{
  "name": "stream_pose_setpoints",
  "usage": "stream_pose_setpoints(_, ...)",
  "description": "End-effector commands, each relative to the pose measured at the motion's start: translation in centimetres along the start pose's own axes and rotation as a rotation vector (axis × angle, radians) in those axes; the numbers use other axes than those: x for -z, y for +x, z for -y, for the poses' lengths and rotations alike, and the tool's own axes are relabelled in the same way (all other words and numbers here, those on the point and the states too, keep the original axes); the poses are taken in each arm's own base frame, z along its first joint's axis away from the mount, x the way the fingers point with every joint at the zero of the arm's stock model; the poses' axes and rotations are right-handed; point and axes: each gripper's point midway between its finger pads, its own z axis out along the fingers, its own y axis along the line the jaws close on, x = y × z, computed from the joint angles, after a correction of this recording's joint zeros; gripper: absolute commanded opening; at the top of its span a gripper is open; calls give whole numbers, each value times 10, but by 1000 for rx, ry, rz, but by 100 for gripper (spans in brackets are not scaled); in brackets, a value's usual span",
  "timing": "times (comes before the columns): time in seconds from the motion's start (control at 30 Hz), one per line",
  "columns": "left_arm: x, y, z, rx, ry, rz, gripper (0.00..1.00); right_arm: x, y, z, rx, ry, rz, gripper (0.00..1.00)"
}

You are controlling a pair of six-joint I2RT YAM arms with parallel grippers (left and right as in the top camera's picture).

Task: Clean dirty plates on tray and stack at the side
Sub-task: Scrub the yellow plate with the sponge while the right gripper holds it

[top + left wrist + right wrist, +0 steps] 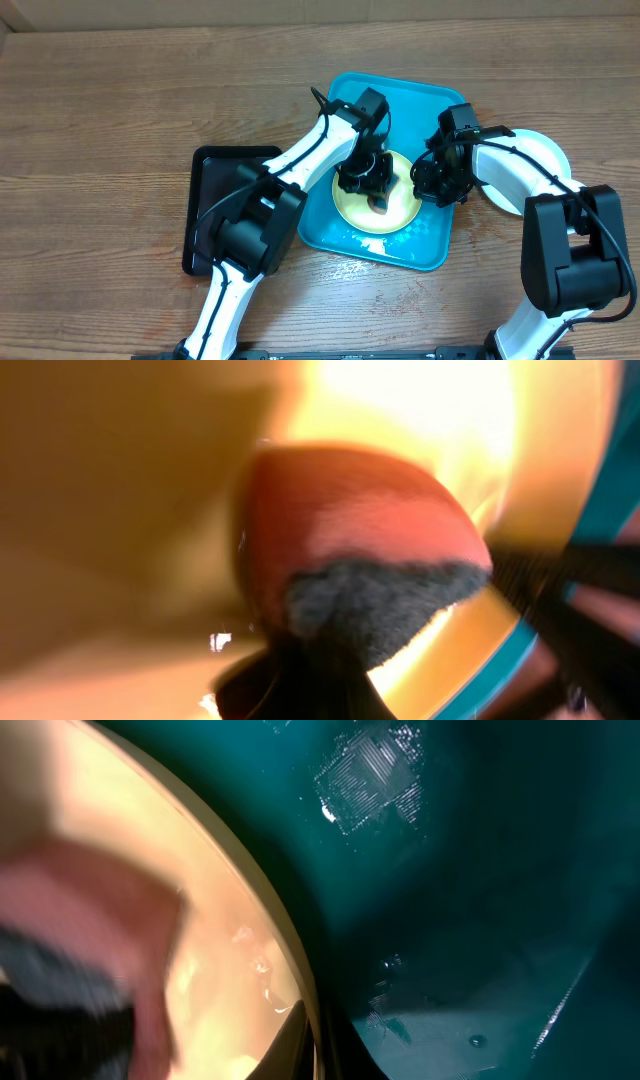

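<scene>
A pale yellow plate (396, 216) lies on the turquoise tray (420, 108). My left gripper (364, 180) is over the plate and shut on a pink sponge with a grey scouring face (381, 203), pressed on the plate. The left wrist view shows the sponge (370, 550) against the yellow plate (120, 480), held by dark fingers (300, 690). My right gripper (438, 182) is shut on the plate's right rim. In the right wrist view its fingers (318, 1055) pinch the rim of the plate (225, 970) above the tray floor (480, 870). A blue-white plate (546, 152) lies right of the tray. A third plate is not visible.
A smaller black tray (212, 215) sits left of the turquoise tray, partly under my left arm. The right arm lies across the blue-white plate. The wooden table (100, 120) extends to the left and back. Wet patches show on the tray floor.
</scene>
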Motion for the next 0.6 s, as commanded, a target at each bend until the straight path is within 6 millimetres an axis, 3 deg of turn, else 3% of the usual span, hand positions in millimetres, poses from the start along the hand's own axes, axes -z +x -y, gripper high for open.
stream_pose_setpoints(0.0, -7, 21, -12, 8, -8, -93, 4, -15, 9, 17, -7, 80, -35, 4)
stream_pose_setpoints(0.17, 18, 17, -69, 112, -217, -57, 4, -15, 10, 17, -7, 80, -36, 4)
stream_pose_setpoints(0.3, 63, 9, -113, 166, -488, 78, 4, -15, 10, 18, -7, 80, -37, 4)
stream_pose_setpoints(0.43, 93, -7, -116, 136, -575, 221, 4, -15, 10, 18, -7, 80, -37, 4)
stream_pose_setpoints(0.57, 88, -20, -103, 99, -529, 267, 4, -15, 10, 18, -7, 81, -37, 4)
